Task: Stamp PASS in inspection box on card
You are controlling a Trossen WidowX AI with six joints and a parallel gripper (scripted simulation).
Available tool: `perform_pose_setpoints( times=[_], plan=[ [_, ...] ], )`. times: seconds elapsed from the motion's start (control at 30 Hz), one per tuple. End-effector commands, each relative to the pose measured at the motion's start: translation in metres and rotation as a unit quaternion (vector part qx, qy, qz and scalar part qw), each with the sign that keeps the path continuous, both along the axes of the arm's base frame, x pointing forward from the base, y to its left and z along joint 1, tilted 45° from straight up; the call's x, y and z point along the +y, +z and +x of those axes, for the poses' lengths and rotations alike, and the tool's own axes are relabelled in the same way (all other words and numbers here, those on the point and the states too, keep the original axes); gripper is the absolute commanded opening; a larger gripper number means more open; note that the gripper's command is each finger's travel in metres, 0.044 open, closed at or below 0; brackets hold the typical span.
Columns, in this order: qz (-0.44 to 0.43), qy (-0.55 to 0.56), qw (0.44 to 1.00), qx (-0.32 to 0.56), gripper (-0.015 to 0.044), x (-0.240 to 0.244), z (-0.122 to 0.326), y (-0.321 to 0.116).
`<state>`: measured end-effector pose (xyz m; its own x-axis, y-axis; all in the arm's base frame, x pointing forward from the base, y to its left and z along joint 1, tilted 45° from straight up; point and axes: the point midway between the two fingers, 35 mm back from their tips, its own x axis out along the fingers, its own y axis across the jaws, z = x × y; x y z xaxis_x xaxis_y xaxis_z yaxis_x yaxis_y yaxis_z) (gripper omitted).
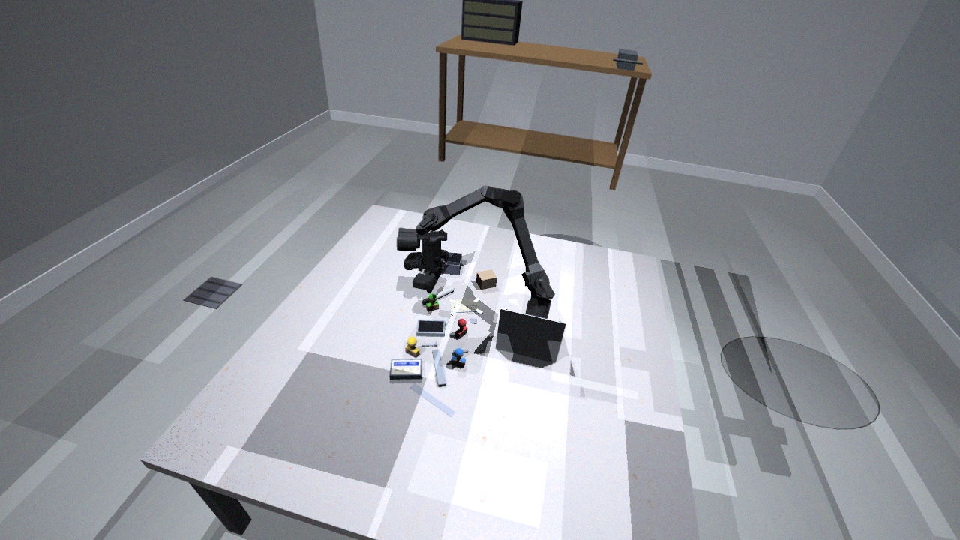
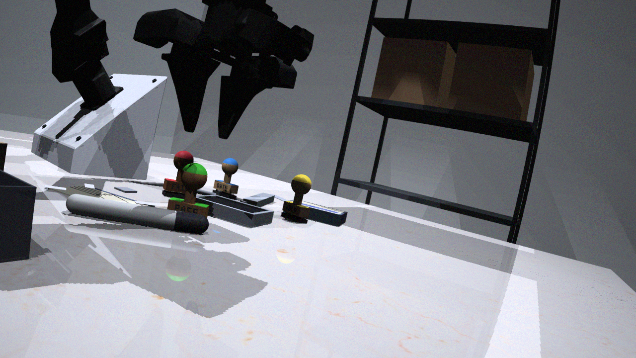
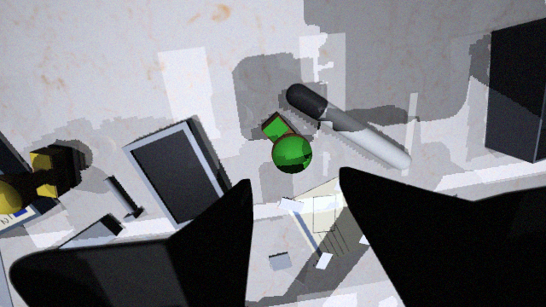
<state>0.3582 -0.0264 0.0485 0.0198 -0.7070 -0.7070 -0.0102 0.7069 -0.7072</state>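
Observation:
The PASS stamp, with a green-topped ball knob (image 1: 431,297) (image 2: 195,175) (image 3: 292,153), stands upright on the bench. My gripper (image 2: 205,133) (image 3: 295,181) is partly open and empty, pointing down above and a little behind the knob in the exterior view. The cream card (image 2: 104,194) (image 3: 328,222) lies near it, with an outlined box and small white scraps on it; an arm shadow crosses it. The pad labelled STAMP PAD (image 1: 405,369) (image 2: 326,216) lies farther off, beyond the yellow stamp. A grey-rimmed tray (image 1: 430,327) (image 3: 177,175) with a dark inside lies between.
A grey marker with a black cap (image 2: 128,211) (image 3: 363,141) lies right beside the PASS stamp. Yellow (image 1: 411,343) (image 2: 300,183), red (image 1: 460,324) (image 2: 183,159) and blue (image 1: 458,353) (image 2: 229,163) stamps stand nearby. A dark box (image 2: 15,218) (image 3: 514,94) and a cardboard block (image 1: 486,279) stand near the arm.

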Motion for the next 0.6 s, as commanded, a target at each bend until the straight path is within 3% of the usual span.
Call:
perform_pose_setpoints(
  times=[0.0, 0.57],
  plan=[
    [-0.002, -0.002, 1.0, 0.001, 0.0219, -0.007, 0.0, -0.003],
    [-0.002, -0.002, 1.0, 0.001, 0.0219, -0.027, 0.001, -0.023]
  ],
)
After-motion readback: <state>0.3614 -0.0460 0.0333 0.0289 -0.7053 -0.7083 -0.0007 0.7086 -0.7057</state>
